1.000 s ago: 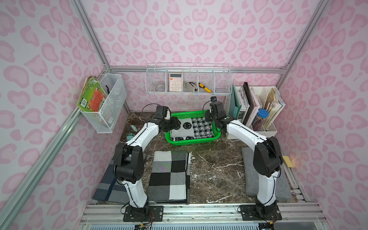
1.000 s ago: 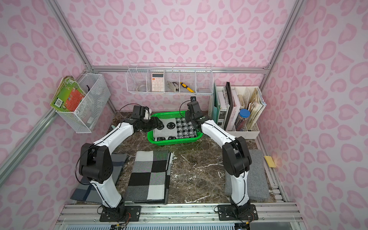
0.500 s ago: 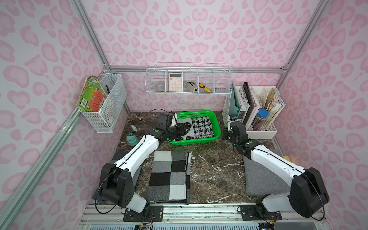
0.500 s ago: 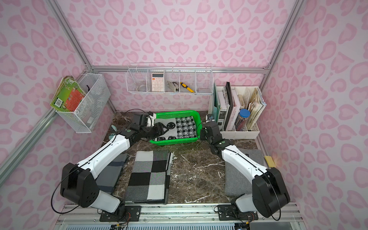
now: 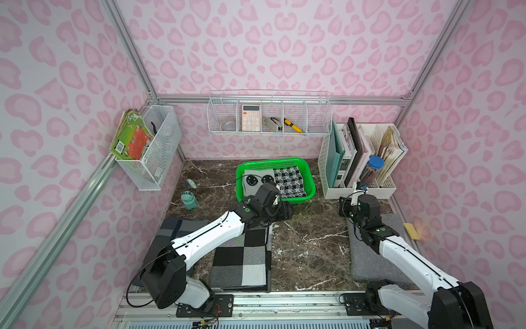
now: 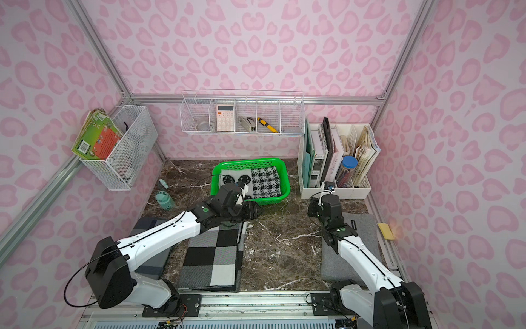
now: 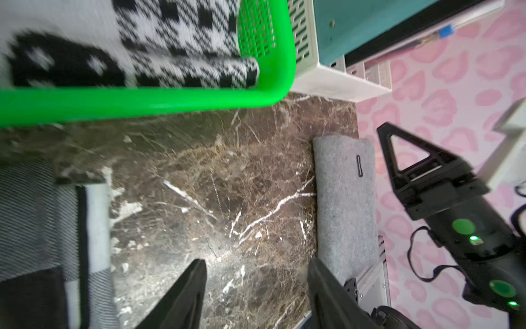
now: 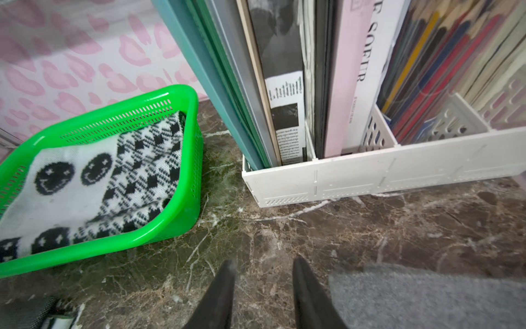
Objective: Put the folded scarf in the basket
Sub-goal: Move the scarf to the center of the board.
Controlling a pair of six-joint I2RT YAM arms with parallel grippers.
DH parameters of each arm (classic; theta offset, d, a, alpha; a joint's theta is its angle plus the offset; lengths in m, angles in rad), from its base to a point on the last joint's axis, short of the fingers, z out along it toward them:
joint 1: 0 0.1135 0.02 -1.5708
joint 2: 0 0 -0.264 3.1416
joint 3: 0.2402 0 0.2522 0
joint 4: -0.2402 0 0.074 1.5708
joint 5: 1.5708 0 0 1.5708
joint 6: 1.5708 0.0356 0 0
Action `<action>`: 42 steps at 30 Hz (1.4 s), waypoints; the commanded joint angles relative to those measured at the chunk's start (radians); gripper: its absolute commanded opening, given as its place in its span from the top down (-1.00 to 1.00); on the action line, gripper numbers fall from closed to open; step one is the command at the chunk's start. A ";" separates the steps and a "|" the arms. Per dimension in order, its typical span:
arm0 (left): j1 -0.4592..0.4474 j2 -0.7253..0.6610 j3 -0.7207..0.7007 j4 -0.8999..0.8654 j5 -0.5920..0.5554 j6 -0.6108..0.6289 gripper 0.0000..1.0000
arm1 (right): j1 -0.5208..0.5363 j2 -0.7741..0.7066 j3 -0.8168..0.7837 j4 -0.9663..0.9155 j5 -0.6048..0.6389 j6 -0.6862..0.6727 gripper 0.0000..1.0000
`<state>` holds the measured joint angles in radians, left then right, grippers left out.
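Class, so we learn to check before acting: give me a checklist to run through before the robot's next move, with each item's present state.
1. Folded scarf lies inside the basket: ok.
2. No cloth hangs over the rim: ok.
3. Left gripper, jaws open and empty: ok.
4. Right gripper, jaws open and empty: ok.
5. Both grippers apart from the basket: ok.
6. Layers beneath the scarf's top fold tidy: cannot tell.
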<state>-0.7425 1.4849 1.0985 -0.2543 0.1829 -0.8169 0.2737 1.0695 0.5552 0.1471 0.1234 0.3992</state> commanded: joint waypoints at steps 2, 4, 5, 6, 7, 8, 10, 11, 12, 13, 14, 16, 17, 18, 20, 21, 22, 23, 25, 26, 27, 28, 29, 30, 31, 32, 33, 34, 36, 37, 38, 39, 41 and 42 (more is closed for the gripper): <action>-0.079 0.077 0.009 0.121 -0.016 -0.087 -0.22 | -0.022 -0.088 -0.044 0.048 0.024 0.020 0.25; -0.119 0.127 0.038 0.141 -0.017 -0.109 -0.20 | -0.045 -0.134 -0.064 0.053 0.030 0.033 0.24; -0.143 0.156 0.055 0.160 -0.017 -0.121 -0.20 | -0.057 -0.157 -0.078 0.063 0.029 0.042 0.23; -0.161 0.183 0.068 0.177 -0.016 -0.133 -0.20 | -0.069 -0.173 -0.095 0.072 0.026 0.048 0.22; -0.186 0.218 0.091 0.190 -0.010 -0.142 -0.20 | -0.083 -0.190 -0.108 0.078 0.024 0.056 0.21; -0.206 0.256 0.122 0.190 -0.003 -0.147 -0.20 | -0.098 -0.201 -0.115 0.078 0.020 0.066 0.20; -0.237 0.325 0.176 0.187 0.016 -0.171 -0.19 | -0.127 -0.214 -0.122 0.074 0.002 0.080 0.20; -0.253 0.362 0.196 0.199 0.032 -0.192 -0.19 | -0.139 -0.219 -0.125 0.073 -0.007 0.086 0.20; -0.268 0.391 0.208 0.214 0.044 -0.210 -0.18 | -0.148 -0.221 -0.127 0.072 -0.013 0.089 0.20; -0.283 0.417 0.224 0.230 0.054 -0.219 -0.17 | -0.157 -0.224 -0.128 0.071 -0.018 0.091 0.20; -0.298 0.444 0.244 0.229 0.054 -0.223 -0.16 | -0.164 -0.226 -0.129 0.068 -0.020 0.093 0.20; -0.322 0.478 0.275 0.209 0.041 -0.226 -0.17 | -0.175 -0.232 -0.133 0.067 -0.022 0.099 0.20; -0.329 0.496 0.291 0.202 0.041 -0.231 -0.17 | -0.178 -0.234 -0.137 0.071 -0.024 0.102 0.20; -0.335 0.510 0.303 0.194 0.040 -0.240 -0.17 | -0.182 -0.235 -0.139 0.072 -0.028 0.104 0.20; -0.349 0.545 0.317 0.191 0.039 -0.274 -0.18 | -0.186 -0.239 -0.139 0.070 -0.031 0.107 0.20; -0.355 0.558 0.319 0.199 0.041 -0.286 -0.18 | -0.187 -0.242 -0.140 0.069 -0.031 0.108 0.20; -0.360 0.570 0.320 0.209 0.041 -0.298 -0.19 | -0.190 -0.245 -0.142 0.069 -0.031 0.110 0.20; -0.366 0.582 0.323 0.217 0.041 -0.309 -0.19 | -0.191 -0.247 -0.144 0.071 -0.030 0.110 0.19; -0.374 0.606 0.340 0.217 0.041 -0.321 -0.20 | -0.194 -0.250 -0.146 0.072 -0.036 0.112 0.19; -0.378 0.621 0.348 0.213 0.045 -0.324 -0.20 | -0.195 -0.250 -0.145 0.071 -0.037 0.113 0.19; -0.381 0.636 0.363 0.212 0.052 -0.328 -0.20 | -0.196 -0.250 -0.145 0.072 -0.038 0.113 0.19; -0.383 0.651 0.389 0.214 0.063 -0.334 -0.20 | -0.196 -0.250 -0.147 0.071 -0.040 0.113 0.19; -0.386 0.667 0.403 0.214 0.070 -0.340 -0.20 | -0.198 -0.248 -0.146 0.073 -0.042 0.114 0.18; -0.389 0.680 0.413 0.216 0.076 -0.344 -0.21 | -0.199 -0.246 -0.147 0.072 -0.042 0.115 0.18; -0.392 0.694 0.426 0.219 0.082 -0.348 -0.21 | -0.200 -0.244 -0.147 0.072 -0.045 0.115 0.18; -0.394 0.709 0.439 0.219 0.093 -0.350 -0.21 | -0.201 -0.243 -0.147 0.073 -0.045 0.115 0.17; -0.397 0.720 0.453 0.220 0.099 -0.352 -0.21 | -0.202 -0.241 -0.147 0.075 -0.046 0.116 0.17; -0.400 0.733 0.463 0.219 0.104 -0.354 -0.21 | -0.204 -0.239 -0.149 0.076 -0.048 0.117 0.16; -0.404 0.755 0.480 0.220 0.113 -0.367 -0.21 | -0.206 -0.238 -0.148 0.076 -0.054 0.119 0.16; -0.406 0.765 0.489 0.220 0.115 -0.367 -0.21 | -0.205 -0.238 -0.149 0.076 -0.056 0.119 0.16; -0.410 0.776 0.500 0.217 0.117 -0.367 -0.20 | -0.206 -0.237 -0.151 0.077 -0.056 0.119 0.16; -0.411 0.786 0.508 0.216 0.121 -0.366 -0.20 | -0.208 -0.239 -0.151 0.079 -0.057 0.119 0.15; -0.413 0.807 0.527 0.219 0.131 -0.369 -0.19 | -0.210 -0.239 -0.151 0.080 -0.060 0.120 0.15; -0.413 0.815 0.537 0.220 0.137 -0.376 -0.19 | -0.211 -0.238 -0.152 0.081 -0.062 0.121 0.15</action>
<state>-1.1542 2.2791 1.6146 -0.0330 0.2970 -1.1793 0.0650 0.8303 0.4057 0.1928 0.0708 0.5194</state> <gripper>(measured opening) 0.594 0.424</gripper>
